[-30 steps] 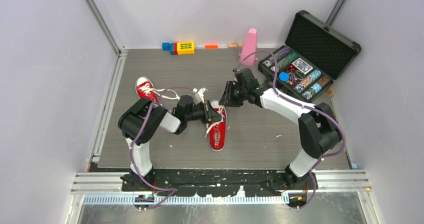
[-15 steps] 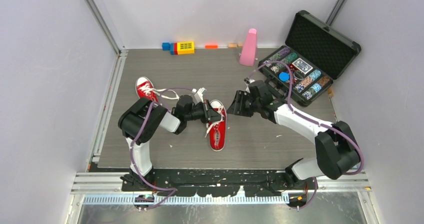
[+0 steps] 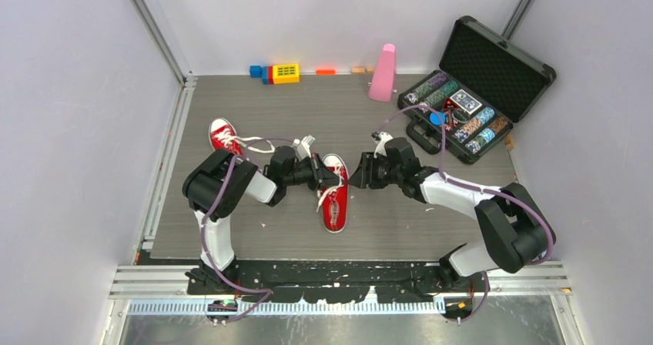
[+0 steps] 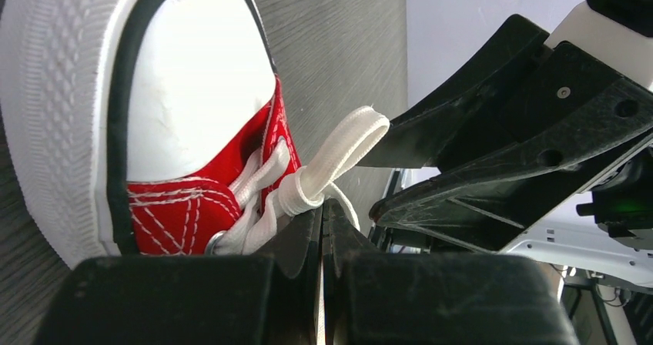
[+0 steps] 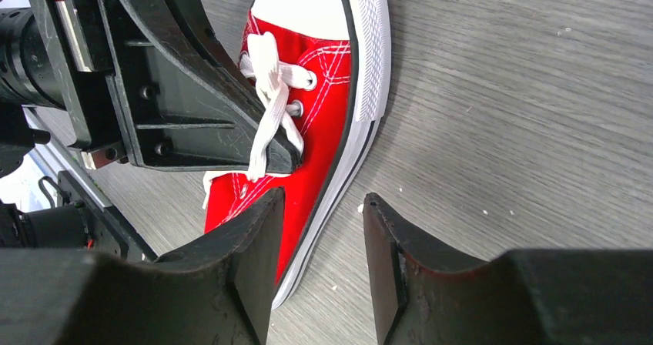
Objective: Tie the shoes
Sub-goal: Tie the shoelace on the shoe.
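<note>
One lace (image 4: 339, 156) in L pincer (image 4: 322, 216) — R pincer (image 5: 322, 210) gaping.

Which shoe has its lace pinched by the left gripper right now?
The middle shoe, facing the right gripper: the left gripper is shut on its white lace loop. The other shoe lies farther left, no gripper on it.
</note>
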Controlling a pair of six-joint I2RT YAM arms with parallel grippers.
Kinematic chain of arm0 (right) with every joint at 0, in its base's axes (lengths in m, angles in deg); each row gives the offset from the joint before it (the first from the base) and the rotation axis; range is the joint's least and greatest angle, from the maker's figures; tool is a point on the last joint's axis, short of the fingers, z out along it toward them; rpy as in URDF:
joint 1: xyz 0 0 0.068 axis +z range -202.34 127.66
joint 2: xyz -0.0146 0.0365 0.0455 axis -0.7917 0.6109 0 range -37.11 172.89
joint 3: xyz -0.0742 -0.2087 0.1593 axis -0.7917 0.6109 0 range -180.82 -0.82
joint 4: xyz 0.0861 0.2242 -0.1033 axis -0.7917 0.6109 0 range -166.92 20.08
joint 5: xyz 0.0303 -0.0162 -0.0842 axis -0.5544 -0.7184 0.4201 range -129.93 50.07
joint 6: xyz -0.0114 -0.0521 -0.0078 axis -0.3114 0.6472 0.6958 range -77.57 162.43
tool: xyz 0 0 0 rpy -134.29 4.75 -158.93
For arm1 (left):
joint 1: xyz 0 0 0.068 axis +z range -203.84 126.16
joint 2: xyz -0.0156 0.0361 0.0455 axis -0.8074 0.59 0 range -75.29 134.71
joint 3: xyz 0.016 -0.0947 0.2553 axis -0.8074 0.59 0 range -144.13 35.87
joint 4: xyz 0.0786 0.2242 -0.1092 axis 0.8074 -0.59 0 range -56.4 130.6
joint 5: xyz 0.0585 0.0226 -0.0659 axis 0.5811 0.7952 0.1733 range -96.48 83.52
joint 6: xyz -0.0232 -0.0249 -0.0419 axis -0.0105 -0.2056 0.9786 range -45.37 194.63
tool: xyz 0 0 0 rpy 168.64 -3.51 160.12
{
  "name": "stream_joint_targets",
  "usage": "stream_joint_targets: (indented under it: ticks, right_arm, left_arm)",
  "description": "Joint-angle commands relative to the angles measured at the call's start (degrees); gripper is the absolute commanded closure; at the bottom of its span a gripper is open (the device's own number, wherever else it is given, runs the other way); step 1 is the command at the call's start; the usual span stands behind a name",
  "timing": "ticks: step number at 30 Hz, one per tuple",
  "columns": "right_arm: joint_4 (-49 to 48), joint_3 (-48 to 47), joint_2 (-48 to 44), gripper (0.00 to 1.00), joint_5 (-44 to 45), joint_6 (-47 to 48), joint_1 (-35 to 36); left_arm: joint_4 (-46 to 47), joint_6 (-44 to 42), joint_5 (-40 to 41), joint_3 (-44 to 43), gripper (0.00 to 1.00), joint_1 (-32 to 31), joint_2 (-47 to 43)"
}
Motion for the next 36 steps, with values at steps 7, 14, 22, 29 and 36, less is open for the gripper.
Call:
stream_joint_targets:
  ticks: [7, 14, 22, 29, 36]
  right_arm:
    - [-4.9, -1.3, 2.4, 0.53, -0.2, 4.0, 3.3]
    - [-4.1, -3.2, 5.2, 0.56, 1.1, 4.3, 4.1]
    - [-4.2, -5.3, 6.9, 0.57, 1.9, 4.1, 5.2]
    - [-3.9, -7.5, 8.8, 0.58, 3.1, 4.2, 6.7]
    - [-4.6, -7.4, 8.6, 0.79, 5.7, 4.5, 6.9]
  left_arm:
    - [4.4, 5.7, -2.6, -1.4, 1.00, 0.9, 4.0]
    - [4.4, 6.1, -2.7, -1.9, 1.00, 1.0, 4.4]
    - [4.4, 7.0, -3.1, -2.2, 1.00, 0.9, 4.5]
    - [5.2, 8.6, -3.2, -2.5, 1.00, 0.8, 4.6]
    - [5.0, 9.6, -3.2, -2.4, 1.00, 0.3, 4.0]
